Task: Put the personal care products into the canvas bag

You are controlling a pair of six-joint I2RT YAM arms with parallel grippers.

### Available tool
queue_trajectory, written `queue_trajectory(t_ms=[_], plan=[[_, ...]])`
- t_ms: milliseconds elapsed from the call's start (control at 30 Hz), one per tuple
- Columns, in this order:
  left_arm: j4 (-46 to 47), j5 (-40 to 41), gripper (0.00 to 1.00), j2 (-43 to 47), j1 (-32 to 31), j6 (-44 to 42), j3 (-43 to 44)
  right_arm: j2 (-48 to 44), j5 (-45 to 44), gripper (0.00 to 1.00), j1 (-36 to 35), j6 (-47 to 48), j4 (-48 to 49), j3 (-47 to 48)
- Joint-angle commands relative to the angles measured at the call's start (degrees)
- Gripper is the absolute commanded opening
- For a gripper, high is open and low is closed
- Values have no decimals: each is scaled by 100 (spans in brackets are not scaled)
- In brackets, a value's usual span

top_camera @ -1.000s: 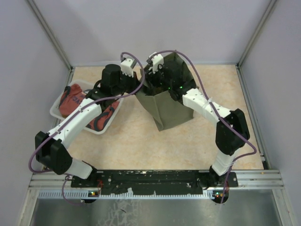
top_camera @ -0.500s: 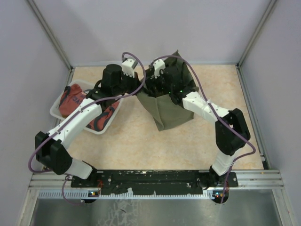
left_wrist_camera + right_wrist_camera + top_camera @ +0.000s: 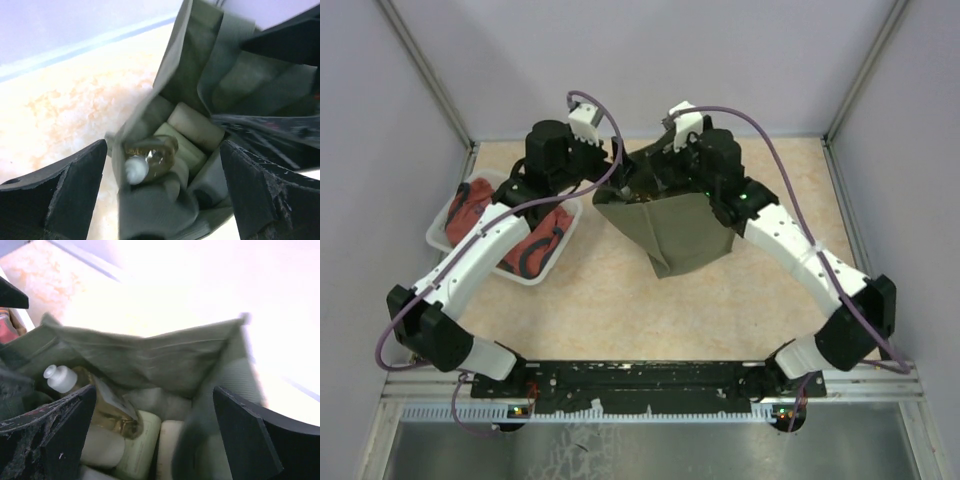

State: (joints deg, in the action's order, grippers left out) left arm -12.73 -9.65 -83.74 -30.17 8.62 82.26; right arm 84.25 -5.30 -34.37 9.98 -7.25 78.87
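While both arms reach in from either side, the canvas bag (image 3: 672, 232) stands upright on the pale, mottled tabletop (image 3: 620, 300). Its olive cloth is creased and its mouth gapes in an uneven, angular outline. The left tool (image 3: 612, 180) sits at the bag's left rim and the right tool (image 3: 665, 178) hangs over the bag's far rim. From this height I cannot tell how either one stands. Left of the bag, a strip of tabletop away, a clear plastic tray (image 3: 438, 243) with rounded corners holds a red-and-black fabric pouch (image 3: 470, 205). More tabletop shows in front of the bag, reaching to the arm bases.

Seen from the left wrist, the left tool's dark, rough-faced fingers (image 3: 60, 195) are spread wide and released, one on each side of the bag. Down inside the bag lies a glossy amber bottle (image 3: 157, 157) with a white cap. It touches a pale, blocky bottle (image 3: 182, 145), with a rounded cream jar (image 3: 196, 125) just beyond. Soft cloth walls fold inward and crowd them closely.

Seen from the right wrist, the picture is blurred and overbright. The right tool's fingers (image 3: 50, 432) are likewise splayed and released above the bag's mouth. The bag's far wall sags in a limp fold. The amber bottle leans at the bag's left inner wall, and smooth pale products (image 3: 140, 440) are packed tight beneath it.
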Motion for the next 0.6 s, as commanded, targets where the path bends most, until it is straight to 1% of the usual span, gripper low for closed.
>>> queue_trajectory(t_ms=[0,133,233,367,467,567], plan=[[-94,311,100,372,-9,-205,275,-797,-411,99,0,-200,-650,388],[-166,714,100,845,-6,-246,-88,-1448,-916,99,0,-351,-1066,63],[-277,1000,100,1275,-14,-247,-458,-2035,-1482,99,0,-410,-1239,-314],[-347,1294,100,1744,-4,-143,-998,-2532,-2267,99,0,-529,-1452,-776],[-444,1384,100,1992,-3,-78,-1321,-2761,-2610,99,0,-639,-1599,-1114],[-486,1559,100,2257,-5,65,-1835,-3026,-2773,99,0,-824,-1568,-1580]])
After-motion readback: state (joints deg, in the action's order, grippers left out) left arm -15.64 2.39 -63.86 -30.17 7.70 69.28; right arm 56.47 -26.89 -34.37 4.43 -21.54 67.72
